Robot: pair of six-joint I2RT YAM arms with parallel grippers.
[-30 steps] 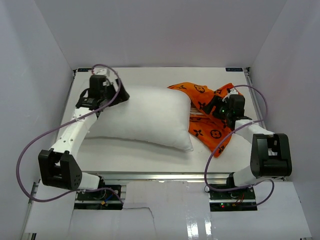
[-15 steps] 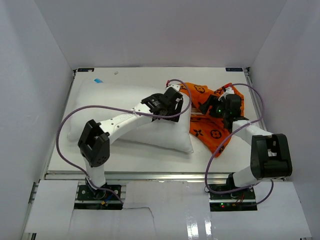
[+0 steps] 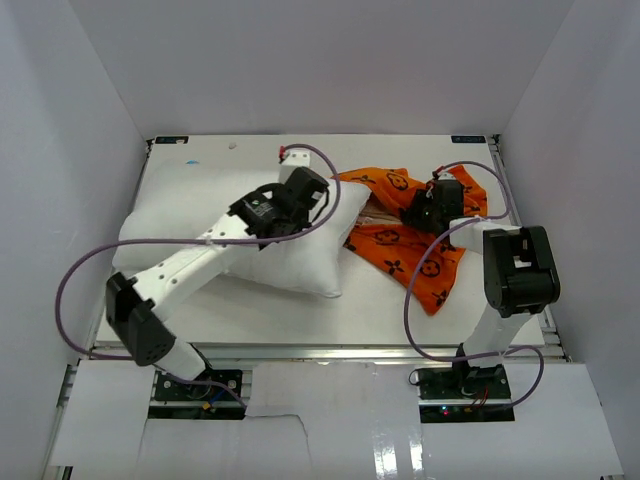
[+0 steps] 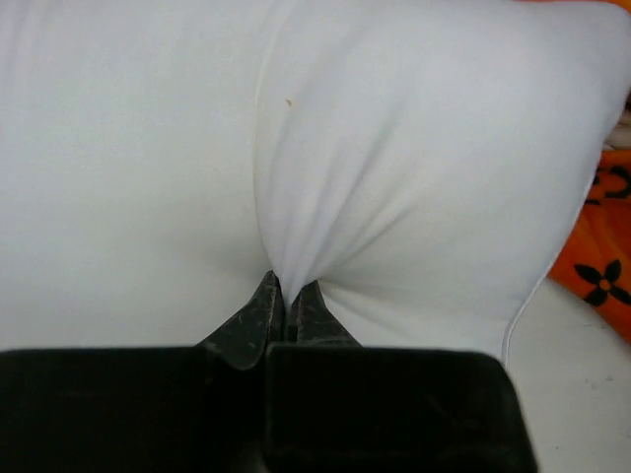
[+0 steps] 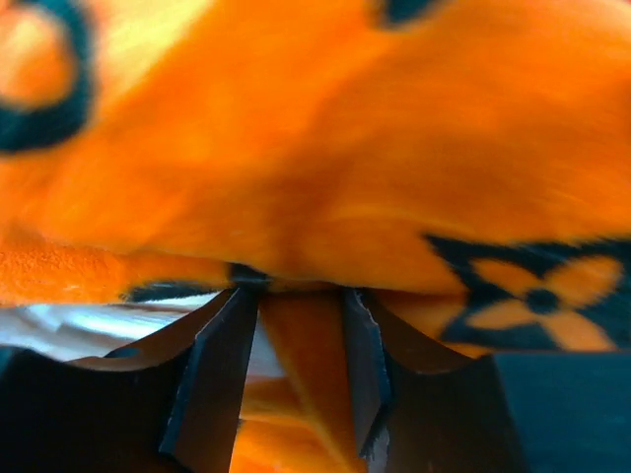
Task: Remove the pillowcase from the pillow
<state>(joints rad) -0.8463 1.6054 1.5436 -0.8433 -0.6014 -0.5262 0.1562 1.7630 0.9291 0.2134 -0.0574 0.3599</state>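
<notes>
The left tool (image 4: 287, 307), nearest, is closed tight on a pinch of the pillow (image 4: 394, 148), whose white cloth gathers into its tips. The pillow lies across the left and middle of the tabletop (image 3: 380, 310). Just beside its right end the pillowcase (image 3: 400, 250) lies crumpled, pale lining showing. The right tool (image 5: 293, 345) stands narrowly apart with orange cloth in the gap; whether it clamps, I cannot tell. The pillow looks bare, so removal seems all but done: drawing the two apart and letting go remain. The print shows flowers and circles, no readable writing.
</notes>
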